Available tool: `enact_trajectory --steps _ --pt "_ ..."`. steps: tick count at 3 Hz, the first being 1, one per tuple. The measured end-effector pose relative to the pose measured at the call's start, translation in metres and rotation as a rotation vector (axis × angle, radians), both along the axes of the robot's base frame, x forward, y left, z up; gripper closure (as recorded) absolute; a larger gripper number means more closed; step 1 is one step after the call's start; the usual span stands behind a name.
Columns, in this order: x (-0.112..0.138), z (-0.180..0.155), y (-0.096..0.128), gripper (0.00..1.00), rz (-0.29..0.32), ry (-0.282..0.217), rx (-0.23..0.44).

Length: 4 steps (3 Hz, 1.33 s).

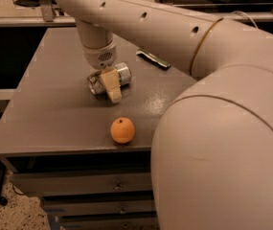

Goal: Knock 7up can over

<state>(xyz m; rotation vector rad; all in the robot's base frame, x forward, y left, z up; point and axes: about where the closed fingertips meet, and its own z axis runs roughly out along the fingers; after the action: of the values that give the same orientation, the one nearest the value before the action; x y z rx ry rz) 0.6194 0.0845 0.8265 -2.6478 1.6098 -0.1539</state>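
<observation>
Currently the pincer [108,84] hangs low over the middle of the grey surface [54,109], pointing straight down from the pale wrist. One tan pad shows on the near side. The pincer is spread fully open, though the can hides the far side.

Risks, as judged:
- The can is round and lies on its side. A sideways nudge from the pincer could set it rolling toward the near edge or into the orange [122,130].
- If the pincer closed on the can, lifting the arm could carry the can up, or stand it upright again. That would undo the knock-over.
- Pressing further down could dent the thin can or pin it against the surface.

The 7up can [121,74] lies on its side directly under the pincer, with its long axis running left to right and slightly away from the camera. The tan pad crosses its near face, and both silver ends stick out past it. The can looks toppled, so the task appears essentially done.

Further out, the orange sits near the front edge, apart from the can. A dark flat object [153,59] lies behind and to the right. Drawers [78,183] run below the surface.
</observation>
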Motion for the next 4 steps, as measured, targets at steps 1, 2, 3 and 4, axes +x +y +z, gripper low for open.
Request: enact_trajectory --steps 1,2,3,4 --pt "0.000 -0.001 -0.004 0.00 0.003 0.002 -0.012" --pt "0.001 -0.002 -0.011 0.00 -0.001 0.003 -0.025" --pt "0.001 -0.002 -0.014 0.00 -0.004 0.003 -0.026" --pt "0.003 0.001 -0.019 0.00 -0.015 0.001 -0.022"
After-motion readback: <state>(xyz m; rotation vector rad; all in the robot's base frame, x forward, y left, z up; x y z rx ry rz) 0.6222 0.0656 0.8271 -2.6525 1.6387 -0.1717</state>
